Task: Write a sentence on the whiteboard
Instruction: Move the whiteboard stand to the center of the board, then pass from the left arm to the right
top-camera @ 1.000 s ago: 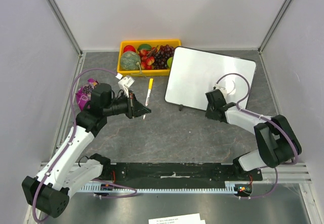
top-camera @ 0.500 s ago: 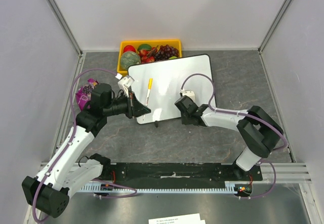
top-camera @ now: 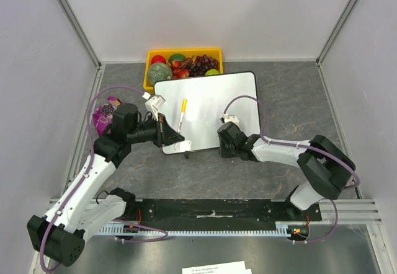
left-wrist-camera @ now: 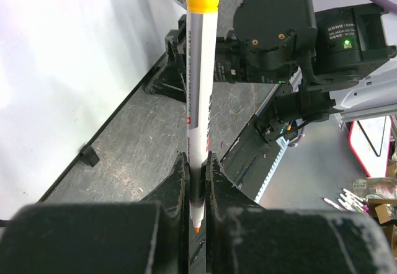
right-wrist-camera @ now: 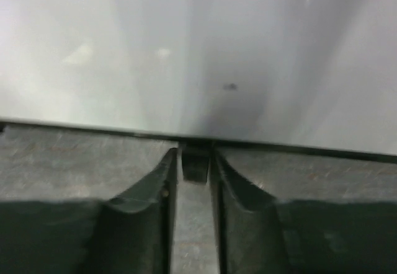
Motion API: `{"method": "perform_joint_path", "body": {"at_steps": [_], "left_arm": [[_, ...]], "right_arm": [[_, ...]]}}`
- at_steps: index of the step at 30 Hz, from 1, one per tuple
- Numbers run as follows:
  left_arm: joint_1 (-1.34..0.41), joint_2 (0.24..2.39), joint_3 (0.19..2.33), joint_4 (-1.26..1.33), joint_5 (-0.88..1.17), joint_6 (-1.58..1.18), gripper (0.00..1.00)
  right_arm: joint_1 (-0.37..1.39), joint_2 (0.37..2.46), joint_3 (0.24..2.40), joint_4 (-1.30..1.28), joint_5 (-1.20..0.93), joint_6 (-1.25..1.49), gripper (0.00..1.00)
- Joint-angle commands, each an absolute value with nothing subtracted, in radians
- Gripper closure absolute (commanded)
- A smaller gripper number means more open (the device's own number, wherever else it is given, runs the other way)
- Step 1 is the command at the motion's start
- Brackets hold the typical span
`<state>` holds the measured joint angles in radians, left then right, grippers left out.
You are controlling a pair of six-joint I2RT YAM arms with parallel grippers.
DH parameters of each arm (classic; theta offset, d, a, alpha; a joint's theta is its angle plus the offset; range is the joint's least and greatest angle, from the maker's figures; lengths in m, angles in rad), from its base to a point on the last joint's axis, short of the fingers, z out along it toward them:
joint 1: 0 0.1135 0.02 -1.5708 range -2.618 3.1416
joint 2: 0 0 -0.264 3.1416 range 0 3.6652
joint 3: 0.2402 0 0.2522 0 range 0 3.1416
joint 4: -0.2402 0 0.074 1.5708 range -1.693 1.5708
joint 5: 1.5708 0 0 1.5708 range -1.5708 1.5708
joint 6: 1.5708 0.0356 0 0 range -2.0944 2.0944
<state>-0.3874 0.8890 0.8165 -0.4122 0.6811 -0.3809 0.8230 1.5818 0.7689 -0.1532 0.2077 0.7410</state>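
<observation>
The whiteboard (top-camera: 211, 103) lies flat, its left part under the marker (top-camera: 182, 114). No sentence is on the board; the board's face shows plain white. My left gripper (top-camera: 173, 134) is shut on the marker (left-wrist-camera: 201, 88) near its orange tip, yellow end pointing away over the whiteboard (left-wrist-camera: 62, 69). My right gripper (top-camera: 222, 141) sits at the board's near edge. In the right wrist view its jaws (right-wrist-camera: 194, 159) stand slightly open on either side of a small black tab (right-wrist-camera: 195, 165) under the whiteboard (right-wrist-camera: 186, 57) frame, with thin gaps.
A yellow tray (top-camera: 186, 51) of fruit stands behind the board's far left corner. A purple packet (top-camera: 102, 118) lies by the left wall. A second black tab (top-camera: 187, 155) juts from the board's near edge. Enclosure walls stand on three sides.
The right gripper dragged the whiteboard left across the table until it lay under the marker, then its jaws widened off the tab. The left gripper has kept still with the marker.
</observation>
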Motion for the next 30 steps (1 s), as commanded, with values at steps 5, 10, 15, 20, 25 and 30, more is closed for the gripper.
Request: {"method": "perform_joint_path", "body": {"at_steps": [5,10,15,20,25,30], "left_arm": [[-0.382,0.874,0.825,-0.420,0.681,-0.403,0.98],[-0.382,0.861,0.839,-0.452,0.699,-0.393,0.98],[-0.380,0.853,0.853,-0.508,0.736,-0.345,0.98],[-0.380,0.851,0.862,-0.549,0.813,-0.308,0.98],[-0.383,0.839,0.870,-0.558,0.939,-0.287,0.98],[-0.383,0.816,0.880,-0.549,1.095,-0.267,0.98]], "right_arm": [[0.854,1.378,0.649,-0.301,0.026,0.758,0.23],[0.854,1.194,0.672,-0.362,0.031,0.739,0.02],[0.854,1.076,0.759,-0.385,-0.047,0.620,0.02],[0.853,1.026,0.882,-0.344,-0.164,0.493,0.02],[0.845,1.003,0.951,-0.215,-0.335,0.462,0.02],[0.841,1.063,0.976,0.041,-0.593,0.583,0.02]]}}
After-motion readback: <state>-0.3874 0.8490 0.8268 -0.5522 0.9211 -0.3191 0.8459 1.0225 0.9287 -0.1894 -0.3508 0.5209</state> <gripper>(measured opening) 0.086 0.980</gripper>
